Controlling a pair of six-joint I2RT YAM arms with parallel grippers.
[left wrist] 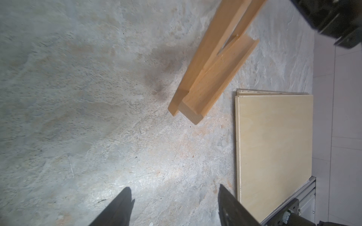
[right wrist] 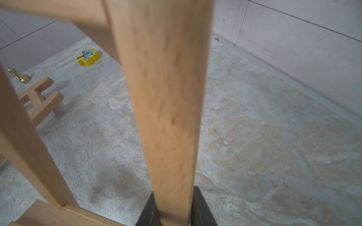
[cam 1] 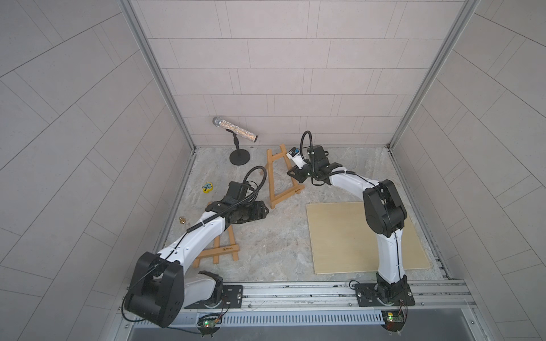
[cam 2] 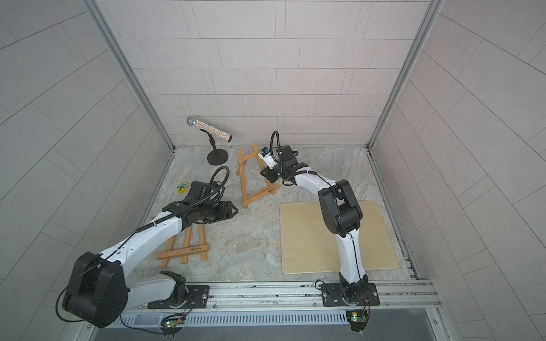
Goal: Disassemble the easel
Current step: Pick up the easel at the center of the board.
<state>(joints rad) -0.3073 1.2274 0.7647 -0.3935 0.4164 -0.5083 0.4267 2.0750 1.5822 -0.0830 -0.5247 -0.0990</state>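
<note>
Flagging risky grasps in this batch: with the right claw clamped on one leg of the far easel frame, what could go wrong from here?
The right claw grips the easel frame by a single leg, so it may twist in the grip once moved. The left claw is open and empty, so nothing braces it. The microphone stand close behind could get knocked.

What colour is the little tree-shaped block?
Tree-shaped block: yellow sides, blue top. Clearest in right wrist view.

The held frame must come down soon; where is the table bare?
Bare: the middle strip between lying frame and plywood board, and the back right corner behind the board. Crowded: the left, with microphone stand, held frame, yellow block, chess piece, left gripper.
</note>
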